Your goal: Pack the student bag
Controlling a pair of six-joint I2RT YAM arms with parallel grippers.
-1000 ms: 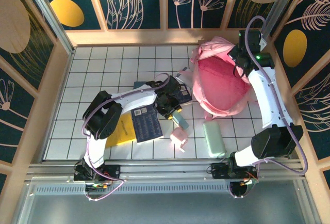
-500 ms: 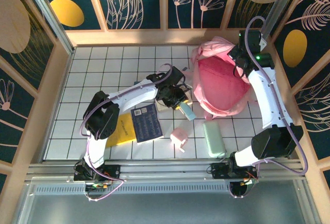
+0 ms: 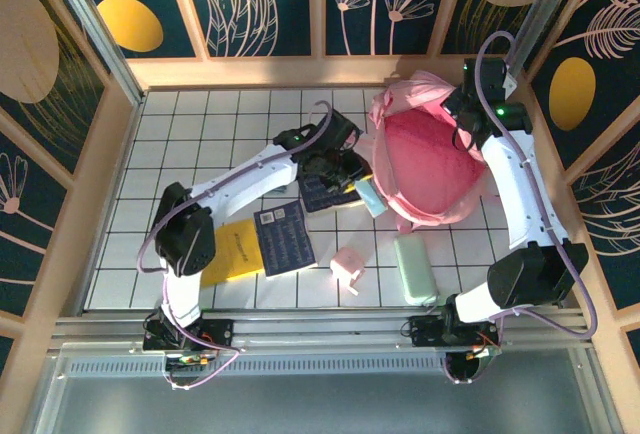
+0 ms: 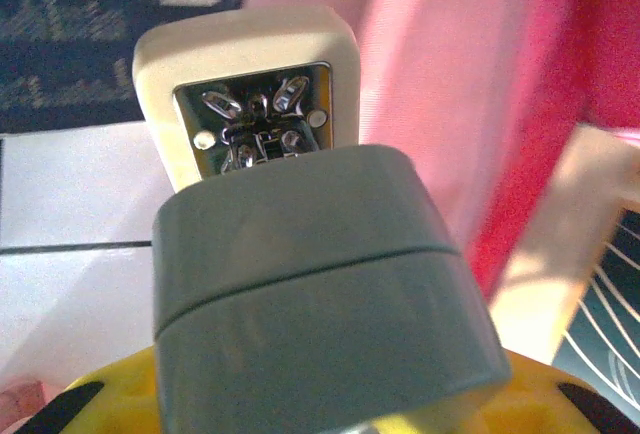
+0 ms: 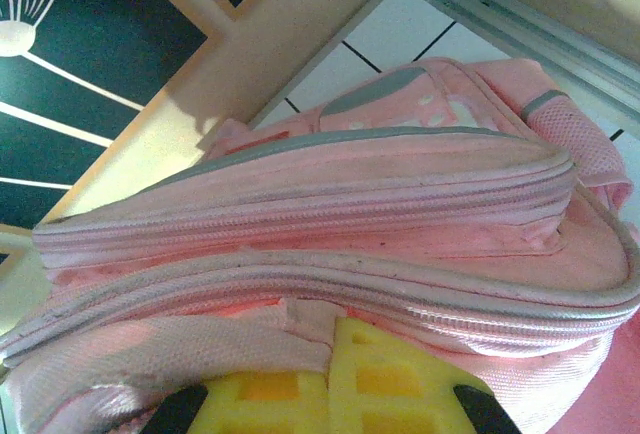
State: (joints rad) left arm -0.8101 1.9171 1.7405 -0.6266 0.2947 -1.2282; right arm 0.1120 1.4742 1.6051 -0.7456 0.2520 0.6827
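Two grips: your left gripper (image 3: 358, 189) clamps the grey-blue stapler (image 4: 320, 304), student bag (image 3: 430, 169) just beyond its fingers, right gripper (image 5: 330, 394) pinching the bag's rim; the stapler could snag that rim and slip.

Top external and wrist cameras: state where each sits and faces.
Top external: above, behind the bases, looking down on white tiled table; both arms show.
Left wrist: on the left gripper, facing the grey-green and cream stapler between yellow fingers.
Right wrist: on the right gripper, facing the large pink fabric student bag; yellow fingers.
Shared: the bag.
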